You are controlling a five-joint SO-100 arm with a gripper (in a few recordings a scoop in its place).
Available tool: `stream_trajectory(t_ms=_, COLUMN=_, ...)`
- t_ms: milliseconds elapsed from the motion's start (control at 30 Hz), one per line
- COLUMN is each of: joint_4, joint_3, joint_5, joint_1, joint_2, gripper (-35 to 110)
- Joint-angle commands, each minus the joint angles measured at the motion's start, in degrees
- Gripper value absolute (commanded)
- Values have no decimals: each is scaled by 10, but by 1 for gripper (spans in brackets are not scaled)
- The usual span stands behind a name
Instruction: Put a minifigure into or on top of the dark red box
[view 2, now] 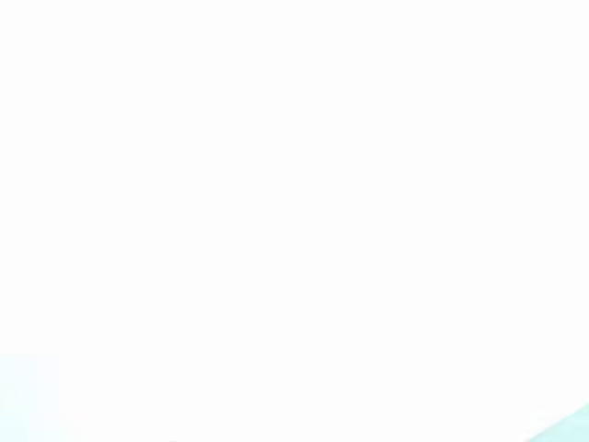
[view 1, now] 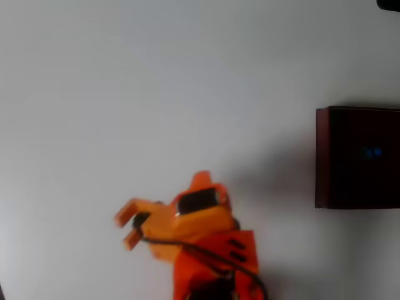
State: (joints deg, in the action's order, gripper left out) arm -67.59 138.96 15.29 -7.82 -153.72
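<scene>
In the overhead view the dark red box [view 1: 322, 156] sits at the right edge, its maroon left wall showing beside a nearly black inside. A small bright blue spot, the minifigure [view 1: 373, 152], lies inside the box near its middle. My orange gripper [view 1: 127, 226] is at the lower middle of the table, far left of the box. Its two fingers point left and are shut, with nothing held. The wrist view is washed out to plain white.
The white table [view 1: 156, 94] stretches across the overhead view. A dark object [view 1: 389, 4] pokes in at the top right corner. The arm's orange body and black cable [view 1: 219, 262] take up the bottom middle.
</scene>
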Motion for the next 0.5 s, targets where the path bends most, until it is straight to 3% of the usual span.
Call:
stream_trajectory(t_ms=0, joint_4=-10, joint_3=103, joint_5=-30, joint_1=-101, joint_2=-177, gripper=0)
stream_trajectory(t_ms=133, joint_4=-57, joint_3=252, joint_5=-57, joint_1=-163, joint_2=-387, gripper=0)
stream_trajectory(t_ms=467, joint_4=-94, joint_3=334, joint_5=-68, joint_1=-253, joint_2=-386, gripper=0)
